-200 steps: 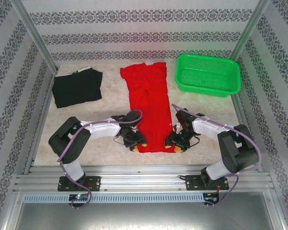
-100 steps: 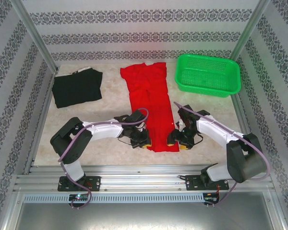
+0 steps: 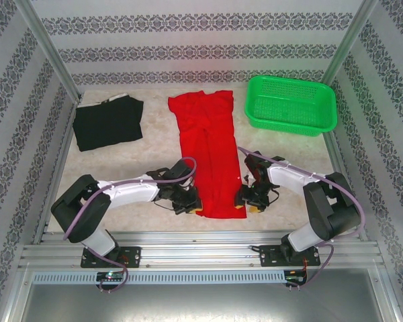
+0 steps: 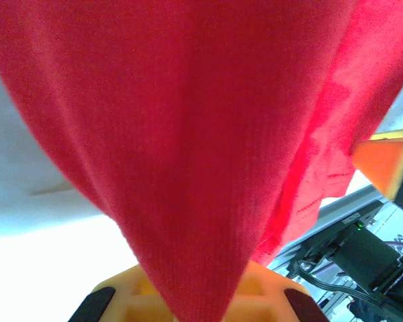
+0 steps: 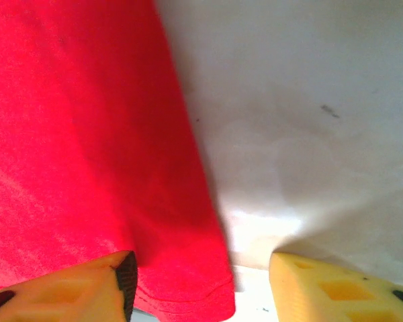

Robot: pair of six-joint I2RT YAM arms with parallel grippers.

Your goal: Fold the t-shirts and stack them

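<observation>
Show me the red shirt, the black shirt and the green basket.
red shirt (image 3: pixel 208 157), top view, cloth's middle
black shirt (image 3: pixel 109 125), top view, cloth's middle
green basket (image 3: pixel 282 125), top view, near wall

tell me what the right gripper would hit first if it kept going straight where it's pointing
Most likely the red t-shirt: the right gripper points down at the table with open jaws straddling the shirt's near corner hem, so cloth comes first, then the table beneath. Depth is unclear.
</observation>
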